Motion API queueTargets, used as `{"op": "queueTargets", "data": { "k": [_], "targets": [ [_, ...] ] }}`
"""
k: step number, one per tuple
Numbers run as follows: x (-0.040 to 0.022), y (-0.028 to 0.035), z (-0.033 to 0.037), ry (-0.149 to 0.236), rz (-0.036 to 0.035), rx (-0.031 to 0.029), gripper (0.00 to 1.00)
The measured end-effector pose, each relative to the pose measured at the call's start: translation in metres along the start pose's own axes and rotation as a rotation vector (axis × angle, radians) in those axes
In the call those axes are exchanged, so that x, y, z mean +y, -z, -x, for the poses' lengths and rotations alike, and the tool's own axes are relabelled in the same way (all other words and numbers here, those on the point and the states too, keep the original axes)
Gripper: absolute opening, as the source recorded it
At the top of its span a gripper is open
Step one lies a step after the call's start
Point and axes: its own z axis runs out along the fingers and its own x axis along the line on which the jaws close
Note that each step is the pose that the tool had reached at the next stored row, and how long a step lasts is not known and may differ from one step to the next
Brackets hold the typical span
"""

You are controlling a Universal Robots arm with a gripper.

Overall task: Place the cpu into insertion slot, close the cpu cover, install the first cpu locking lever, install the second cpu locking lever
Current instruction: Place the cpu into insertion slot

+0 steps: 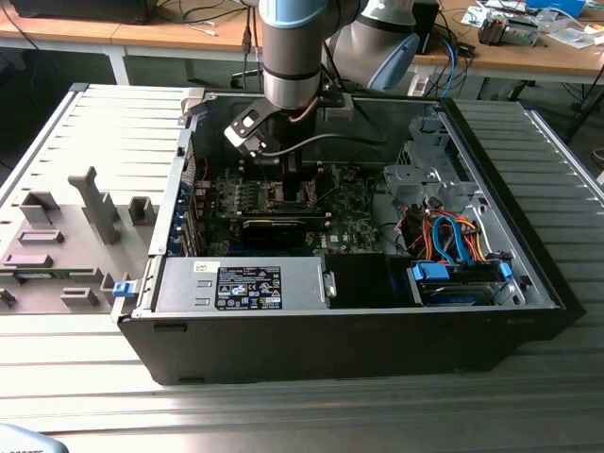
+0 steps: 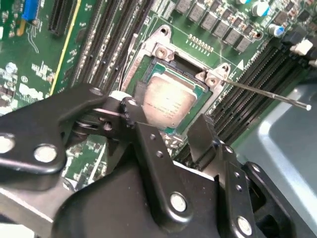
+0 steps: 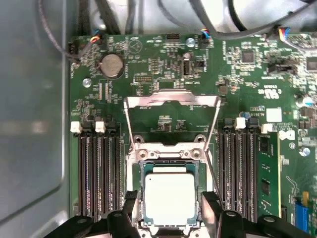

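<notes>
The small flat square cpu (image 3: 169, 198) with its silvery-grey metal top lies flat in the dark square insertion slot (image 3: 140, 191) of the green motherboard (image 3: 163, 64). We see the black gripper (image 3: 169, 196) spread wide and gripping nothing, with 1 finger (image 3: 210, 210) on each of 2 opposite sides of the chip. The thin silvery windowed cpu cover (image 3: 171, 100) stands swung open beyond the slot. In the second wrist view, 1 thin metal lever rod (image 2: 267, 93) juts free from a socket corner. In the exterior view, at upper centre, the blue-grey arm (image 1: 293, 57) reaches down into the open black computer case (image 1: 377, 349).
</notes>
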Motion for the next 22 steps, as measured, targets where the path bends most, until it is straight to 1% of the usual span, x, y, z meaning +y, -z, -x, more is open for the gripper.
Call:
{"op": "queueTargets", "data": {
  "k": [1,2,3,4,5,6,8,12,13,14,16,18,20,22],
  "targets": [
    [0.0,0.0001,0.0,0.024,-0.0002,0.0006,0.61],
    [0.0001,0.0001,0.0,0.04,-0.0003,0.0011,0.54],
    [0.0002,0.0001,0.0,0.049,-0.0004,0.0014,0.42],
    [0.0001,0.0001,0.0,0.05,-0.0005,0.0015,0.42],
    [0.0002,0.0002,0.0001,0.05,-0.0004,0.0015,0.36],
    [0.0001,0.0006,0.0001,0.05,-0.0006,0.0013,0.36],
    [0.0003,0.0024,0.0,0.05,-0.0005,0.0014,0.23],
    [0.0005,0.0096,0.0,0.049,-0.0004,0.0015,0.23],
    [0.0006,0.0128,0.0,0.049,-0.0004,0.0014,0.23],
    [0.0006,0.0145,0.0,0.049,-0.0004,0.0013,0.23],
    [0.0008,0.0201,0.0,0.049,-0.0005,0.0013,0.23],
    [0.0009,0.0237,-0.0001,0.049,-0.0004,0.0014,0.23],
    [0.001,0.0264,-0.0001,0.049,-0.0004,0.0014,0.23],
    [0.0011,0.0273,-0.0002,0.049,-0.0002,0.0017,0.23]
  ]
}}
